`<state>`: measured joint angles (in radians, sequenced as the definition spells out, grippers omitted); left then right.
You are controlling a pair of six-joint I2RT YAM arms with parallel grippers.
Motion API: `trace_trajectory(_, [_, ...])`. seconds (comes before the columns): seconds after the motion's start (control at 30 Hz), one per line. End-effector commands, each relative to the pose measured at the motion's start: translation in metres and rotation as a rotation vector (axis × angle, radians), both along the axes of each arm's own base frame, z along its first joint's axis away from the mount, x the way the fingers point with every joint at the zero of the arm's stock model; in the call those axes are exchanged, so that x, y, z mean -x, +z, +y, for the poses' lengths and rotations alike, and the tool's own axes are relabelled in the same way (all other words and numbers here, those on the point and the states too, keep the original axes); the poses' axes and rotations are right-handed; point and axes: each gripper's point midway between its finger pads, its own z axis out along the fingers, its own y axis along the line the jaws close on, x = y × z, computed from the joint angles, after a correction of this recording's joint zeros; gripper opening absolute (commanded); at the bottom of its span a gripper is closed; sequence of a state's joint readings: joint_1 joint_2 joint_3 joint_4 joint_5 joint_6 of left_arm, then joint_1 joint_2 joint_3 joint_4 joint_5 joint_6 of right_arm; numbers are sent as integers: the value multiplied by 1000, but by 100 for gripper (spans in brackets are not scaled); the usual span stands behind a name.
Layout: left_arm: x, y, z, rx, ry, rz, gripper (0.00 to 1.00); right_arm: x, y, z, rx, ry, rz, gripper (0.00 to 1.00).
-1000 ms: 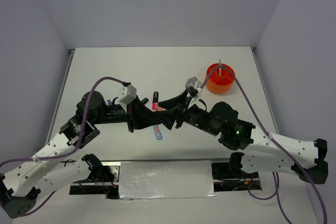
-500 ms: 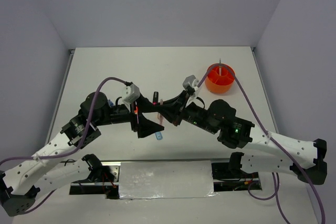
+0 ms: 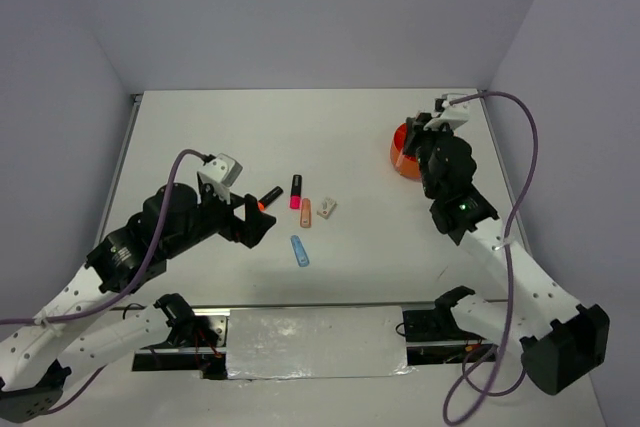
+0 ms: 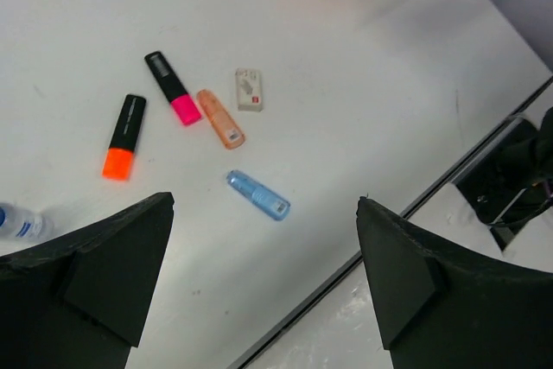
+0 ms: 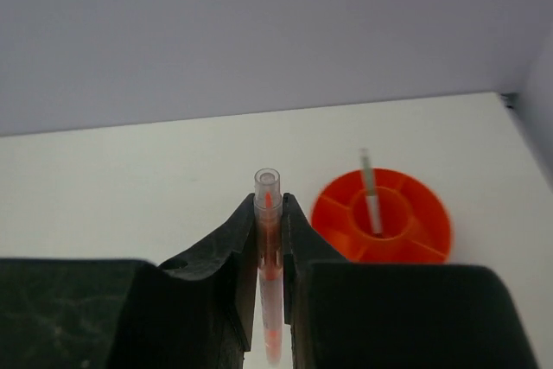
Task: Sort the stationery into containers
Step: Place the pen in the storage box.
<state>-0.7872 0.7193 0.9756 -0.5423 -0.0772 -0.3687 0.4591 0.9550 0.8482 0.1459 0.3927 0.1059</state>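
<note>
- Left gripper [image 3: 256, 221]: fingers spread wide with nothing between them. It hangs above the table [image 3: 200, 127], at 9 o'clock of the loose stationery.
- Right gripper [image 5: 269, 213]: fingers closed tight on a clear thin pen [image 5: 269, 186] with an orange core. The pen runs lengthways between the pads and its open end sticks out past the tips. In the overhead view the gripper sits at the 3 o'clock rim of the tub and hides part of it.
- Orange tub [image 5: 341, 213]: round and low with inner dividers, at about 2 o'clock on the table. A thin grey pen [image 5: 371, 192] stands in its centre well, leaning slightly.
- Orange-tipped highlighter [image 4: 123, 136]: lies flat, just off the left fingertips, at 9 o'clock of the pink one.
- Pink-tipped highlighter [image 4: 173, 87]: lies flat near the table centre, with its pink end toward 6 o'clock in the overhead view.
- Peach bar [image 4: 220, 118]: just beside the pink tip, at 5 o'clock of it in the overhead view.
- White piece [image 4: 249, 90]: close beside the peach bar at its 3 o'clock in the overhead view, not touching it.
- Light-blue strip [image 4: 258, 195]: lies alone at 6 o'clock of the peach bar, nearest the arm bases.
- Blue-capped bottle [image 4: 17, 222]: seen only at the left edge of the left wrist view, partly cut off.
</note>
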Motion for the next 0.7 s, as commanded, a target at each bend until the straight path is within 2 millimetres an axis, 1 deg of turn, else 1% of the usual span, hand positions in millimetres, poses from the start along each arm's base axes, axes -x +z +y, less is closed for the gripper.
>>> trace_trajectory(0.0, [0,-23,18,-42,64,1,99,-32,21,-55,-28,-221,-77,0])
trace_trajectory(0.03, [4,-27,16,-46,43,16,99,-37,31,-63,-45,-248,-125,0])
trace_trajectory(0.07, [4,-25,16,-47,41,18,99,-49,21,-69,-17,-271,-108,0])
trace_trajectory(0.1, [4,-26,17,-52,47,15,99,-57,19,-83,-13,-314,-108,0])
trace_trajectory(0.13, [2,-24,19,-51,59,5,99,-64,17,-86,-15,-320,-109,0])
trace_trajectory(0.17, [2,-25,19,-54,57,5,99,-78,6,-91,-4,-334,-80,0])
trace_trajectory(0.2, [3,-26,20,-56,56,5,99,-85,-1,-101,-5,-356,-68,0])
trace_trajectory(0.23, [3,-26,20,-58,54,3,99,-91,-1,-103,-18,-346,-85,0])
trace_trajectory(0.27, [3,-25,19,-57,47,1,99,-99,-13,-103,-10,-330,-67,0])
trace_trajectory(0.3, [4,-26,18,-57,42,0,99,-104,-10,-109,-14,-325,-93,0])
trace_trajectory(0.37, [4,-27,17,-61,36,3,99,-114,-17,-106,-7,-291,-86,0])
trace_trajectory(0.4, [4,-27,16,-65,29,4,99,-117,-15,-112,-8,-299,-95,0])
trace_trajectory(0.43, [4,-29,15,-69,23,6,99,-122,-15,-112,-20,-284,-92,0])
trace_trajectory(0.57, [2,-33,12,-82,15,19,99,-129,-8,-116,-31,-269,-105,0])
trace_trajectory(0.67, [2,-34,12,-86,13,24,99,-138,-12,-116,-4,-254,-96,0])
